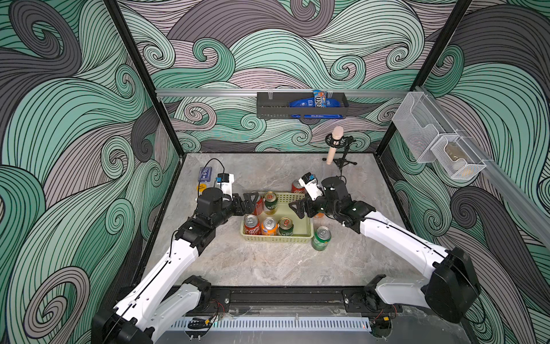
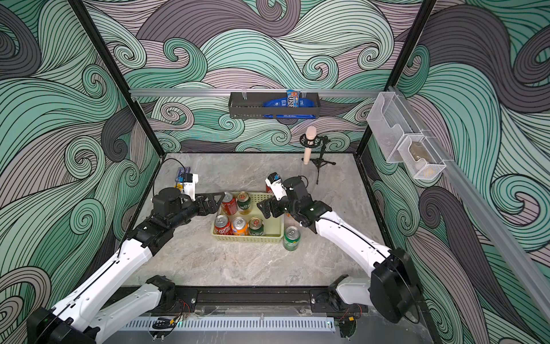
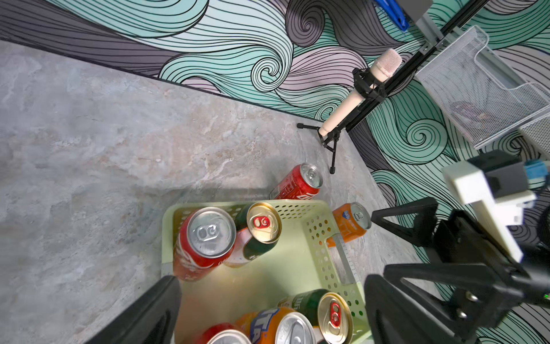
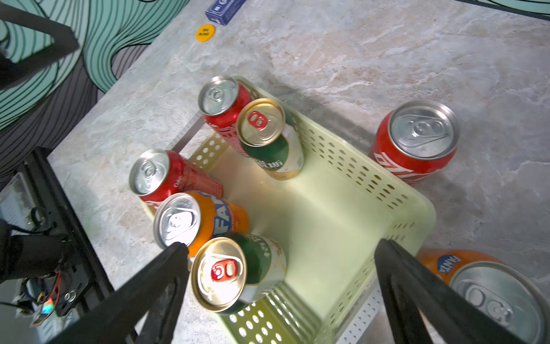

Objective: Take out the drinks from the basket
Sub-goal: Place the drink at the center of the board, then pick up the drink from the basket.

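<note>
- A bright green can (image 1: 321, 238) stands upright on the bench (image 1: 268, 268), just outside the near right corner of the basket (image 1: 276, 239).
- The pale yellow-green basket sits mid-bench and holds five upright drinks.
- Its near row, from the left end, is a red can (image 1: 251, 224), an orange can (image 1: 268, 225) and a dark green-gold can (image 1: 285, 225).
- Its far row has a second red can (image 2: 229, 203) touching a second green-gold can (image 1: 270, 202); the right half of that row is bare.
- The left claw (image 1: 250, 203) hangs over the basket's left end, jaws spread and empty.
- The right claw (image 4: 281, 245) hangs over the right end, jaws wide, gripping nothing.
- Another orange can (image 3: 351, 222) stands on the bench just beside the basket's right wall.
- A third red can (image 1: 297, 187) stands beyond the far right corner.
- The black rack (image 1: 268, 108) on the back wall holds blue snack packets (image 1: 309, 102).
- The white mesh bins (image 1: 422, 131) hang on the right wall; their contents are too blurred to tell.
</note>
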Tool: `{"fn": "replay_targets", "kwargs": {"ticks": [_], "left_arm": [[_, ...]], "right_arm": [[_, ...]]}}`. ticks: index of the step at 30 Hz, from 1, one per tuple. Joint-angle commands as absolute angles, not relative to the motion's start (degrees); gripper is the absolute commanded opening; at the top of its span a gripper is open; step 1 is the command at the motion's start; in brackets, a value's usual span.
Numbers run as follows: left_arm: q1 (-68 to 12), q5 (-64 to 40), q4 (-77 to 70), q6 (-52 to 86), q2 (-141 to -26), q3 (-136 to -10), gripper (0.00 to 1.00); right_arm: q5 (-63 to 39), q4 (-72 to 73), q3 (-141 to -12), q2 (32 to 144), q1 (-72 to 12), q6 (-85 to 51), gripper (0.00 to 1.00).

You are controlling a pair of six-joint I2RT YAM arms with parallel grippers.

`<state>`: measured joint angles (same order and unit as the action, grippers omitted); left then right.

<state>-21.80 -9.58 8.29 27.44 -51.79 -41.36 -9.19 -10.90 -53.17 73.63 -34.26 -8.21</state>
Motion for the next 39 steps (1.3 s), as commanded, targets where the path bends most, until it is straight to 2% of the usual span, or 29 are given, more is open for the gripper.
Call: {"fn": "replay_targets", "kwargs": {"ticks": [1, 13, 17, 39], "left_arm": [[-21.4, -8.5, 13.2, 28.9, -50.4, -40.6, 0.99], [-21.4, -4.7, 24.2, 25.8, -49.9, -44.5, 0.99], [-21.4, -3.2, 22.5, 25.8, -48.2, -41.2, 0.99], [-21.1, -4.8, 20.3, 25.8, -51.1, -40.7, 0.99]], "right_arm": [[-11.9, -8.9, -51.0, 71.0, -35.6, -8.0, 0.96], [-11.4, -8.9, -45.6, 68.3, -39.6, -9.8, 0.96], [-11.6, -9.0, -46.1, 70.4, -40.7, -10.5, 0.95], [-4.8, -10.2, -47.1, 76.1, -45.4, -9.6, 0.95]]}}
